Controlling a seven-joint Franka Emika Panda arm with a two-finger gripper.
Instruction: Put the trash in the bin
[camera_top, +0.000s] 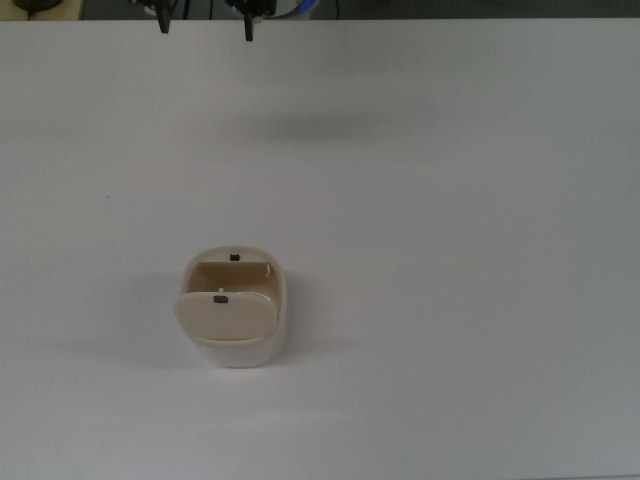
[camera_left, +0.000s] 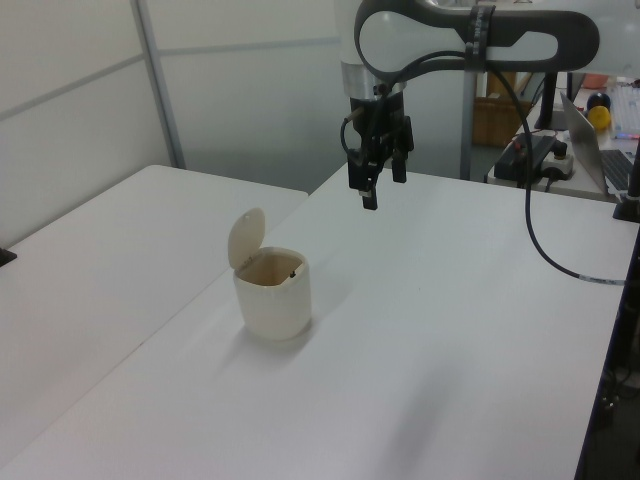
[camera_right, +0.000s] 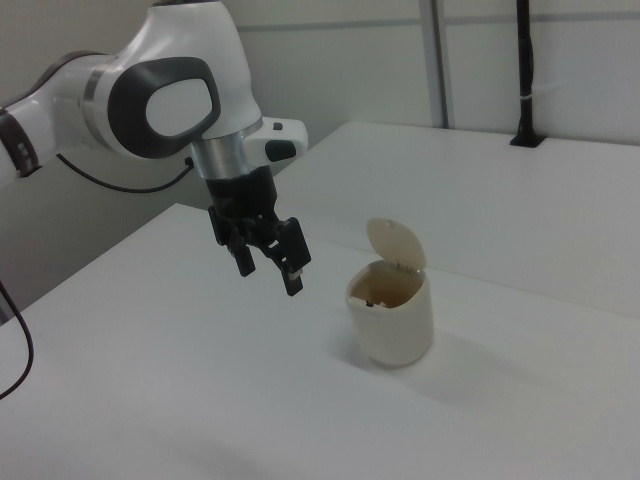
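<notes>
The small beige rounded-rectangular plastic bin (camera_top: 236, 308) is standing upright on the white bench (camera_top: 450, 250), at about eight o'clock from the middle of the top view. Its cream swing lid (camera_left: 246, 236) is tipping up and leaving the mouth uncovered; in the left view the lid is rising at the bin's ten o'clock, and in the right view (camera_right: 395, 243) it is standing over the rim at twelve o'clock. Small dark catch marks are showing on the rim and the lid. The small dark spot at the mouth in the right view is the catch mark on the rim. The off-white paper wad is not showing anywhere on the bench or between the jaws.

The black two-finger gripper (camera_left: 377, 185) of the white and grey arm (camera_right: 165, 95) is hanging in the air, well apart from the bin, at about one o'clock from it in the left view and at nine o'clock (camera_right: 270, 262) in the right view. Its jaws are standing wide and are gripping nothing. In the top view only the fingertips (camera_top: 248, 30) are poking in at the twelve o'clock edge.
</notes>
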